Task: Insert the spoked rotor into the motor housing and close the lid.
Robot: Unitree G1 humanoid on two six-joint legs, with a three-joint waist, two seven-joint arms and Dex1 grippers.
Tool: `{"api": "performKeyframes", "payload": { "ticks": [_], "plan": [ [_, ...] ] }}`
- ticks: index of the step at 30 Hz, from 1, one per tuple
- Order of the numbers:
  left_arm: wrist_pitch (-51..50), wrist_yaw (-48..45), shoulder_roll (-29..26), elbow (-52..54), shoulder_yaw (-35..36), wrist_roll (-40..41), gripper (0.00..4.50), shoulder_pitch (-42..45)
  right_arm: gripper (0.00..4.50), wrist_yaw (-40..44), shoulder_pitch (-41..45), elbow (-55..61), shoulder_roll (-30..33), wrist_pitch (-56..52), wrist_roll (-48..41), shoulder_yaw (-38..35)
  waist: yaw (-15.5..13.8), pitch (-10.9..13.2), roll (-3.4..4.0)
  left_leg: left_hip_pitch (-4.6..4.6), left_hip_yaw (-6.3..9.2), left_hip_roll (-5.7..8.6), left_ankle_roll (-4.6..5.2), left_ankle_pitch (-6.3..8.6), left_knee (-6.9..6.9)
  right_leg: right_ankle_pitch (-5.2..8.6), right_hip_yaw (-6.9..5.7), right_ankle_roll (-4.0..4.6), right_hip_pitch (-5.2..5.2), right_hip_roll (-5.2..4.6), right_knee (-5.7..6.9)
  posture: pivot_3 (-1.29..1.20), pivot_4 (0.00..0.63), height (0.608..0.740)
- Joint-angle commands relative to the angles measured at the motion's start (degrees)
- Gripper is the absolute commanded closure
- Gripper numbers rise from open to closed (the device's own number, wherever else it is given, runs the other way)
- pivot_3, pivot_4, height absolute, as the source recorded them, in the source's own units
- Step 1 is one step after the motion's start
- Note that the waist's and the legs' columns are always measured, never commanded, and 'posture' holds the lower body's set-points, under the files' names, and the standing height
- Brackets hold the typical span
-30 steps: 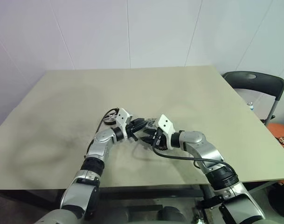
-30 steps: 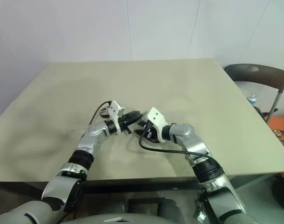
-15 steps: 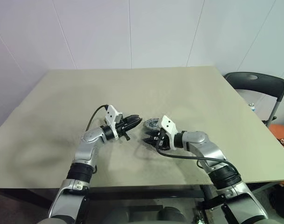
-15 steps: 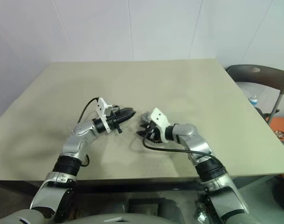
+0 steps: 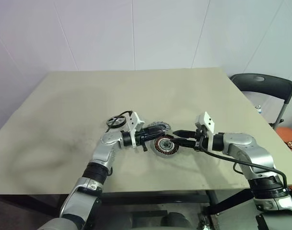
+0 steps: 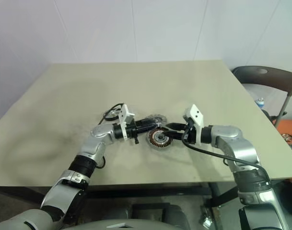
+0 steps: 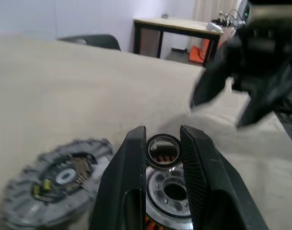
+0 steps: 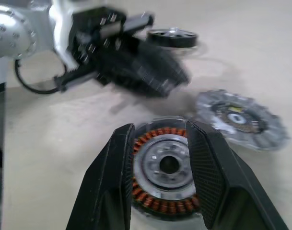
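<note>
The motor housing (image 5: 165,145), a dark cup with copper windings around a silvery centre, lies on the table. Just behind it lies the lid (image 5: 157,127), a silvery notched disc. The spoked rotor (image 5: 118,122) rests further left, behind my left wrist. My left gripper (image 5: 150,135) points right at the housing's left edge. In the left wrist view its fingertips (image 7: 136,139) pinch a thin black ring (image 7: 162,152) over the housing (image 7: 172,189). My right gripper (image 5: 177,132) hovers at the housing's right edge, open and holding nothing, with the housing (image 8: 167,167) showing beyond its fingers (image 8: 119,143).
The beige table (image 5: 78,96) has free surface on all sides of the parts. A dark chair (image 5: 263,86) stands off the table's right edge. A black cable (image 5: 241,163) hangs along my right forearm.
My right gripper has drawn back to the right, uncovering the motor housing. My left gripper swung out to the left, then came back in against the housing's left side.
</note>
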State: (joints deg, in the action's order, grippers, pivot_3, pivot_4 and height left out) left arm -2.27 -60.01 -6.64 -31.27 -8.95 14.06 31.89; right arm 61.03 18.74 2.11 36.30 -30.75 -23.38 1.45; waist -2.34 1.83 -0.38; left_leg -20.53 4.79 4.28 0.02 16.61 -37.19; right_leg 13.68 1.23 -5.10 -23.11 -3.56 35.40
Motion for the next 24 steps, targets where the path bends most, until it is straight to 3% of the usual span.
{"api": "performKeyframes", "payload": {
  "ticks": [1, 24],
  "plan": [
    [4.3, 0.03, 0.14, -3.77, -2.57, -4.21, 3.8, 3.15, 2.73, -0.83, -0.03, 1.88, 1.53, 0.57, -0.58, -2.41, -0.06, 0.0, 0.0, 0.0, 0.0, 0.01, 0.01, 0.01, 0.0, 0.0, 0.0, 0.0, 0.02, -0.01, -0.03, 0.0, 0.0, 0.74],
    [8.92, -0.59, 2.26, -12.43, -3.81, -9.02, 3.8, 6.33, 2.73, -5.08, -2.19, 3.1, 1.13, 0.91, -0.15, -1.71, -0.02, 0.0, 0.0, -0.01, 0.0, 0.0, 0.02, 0.01, -0.01, -0.01, 0.01, -0.02, 0.0, -0.01, -0.02, 0.0, 0.0, 0.74]
  ]
}}
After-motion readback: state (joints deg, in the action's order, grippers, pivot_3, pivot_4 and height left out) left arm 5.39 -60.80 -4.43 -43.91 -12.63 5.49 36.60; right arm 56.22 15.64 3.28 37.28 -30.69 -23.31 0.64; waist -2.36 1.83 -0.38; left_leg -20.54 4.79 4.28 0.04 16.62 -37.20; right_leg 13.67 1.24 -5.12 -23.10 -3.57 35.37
